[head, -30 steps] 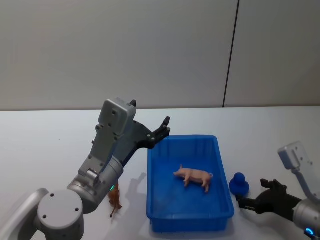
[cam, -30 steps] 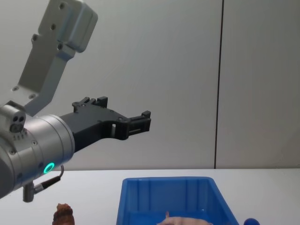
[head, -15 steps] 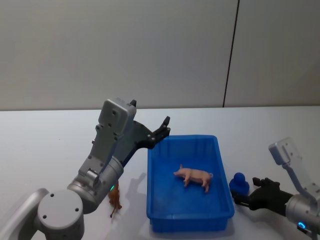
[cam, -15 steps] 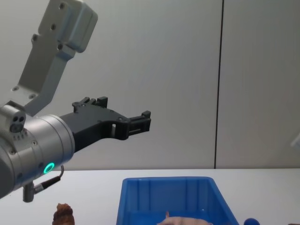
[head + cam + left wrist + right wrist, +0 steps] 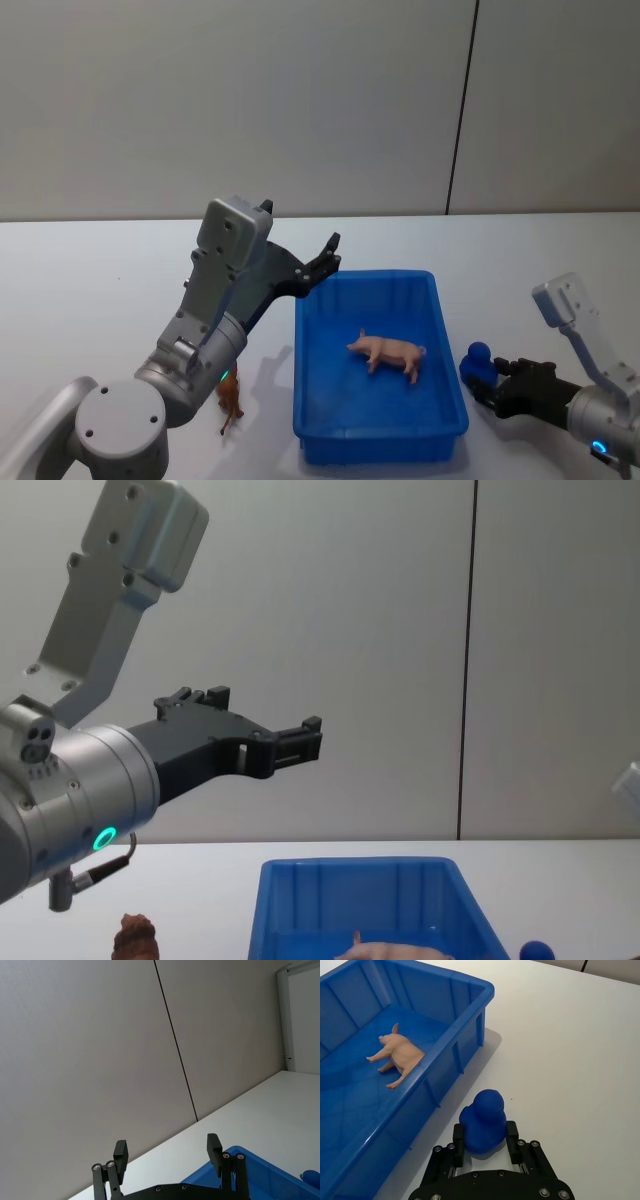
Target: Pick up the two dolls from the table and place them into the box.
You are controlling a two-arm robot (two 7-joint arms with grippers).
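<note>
One blue box (image 5: 380, 446) stands on the white table (image 5: 100, 290), and one pink doll (image 5: 388, 352) lies on the box floor. One reddish-brown doll (image 5: 231, 400) is on the table just beside the box's left wall, under my left arm. My left gripper (image 5: 167, 1145) is raised near the box's far left corner, its fingers apart and empty. My right gripper (image 5: 485, 1130) is at the one blue rounded object (image 5: 487, 1107), right of the box. I cannot tell whether it is clamped on the object.
</note>
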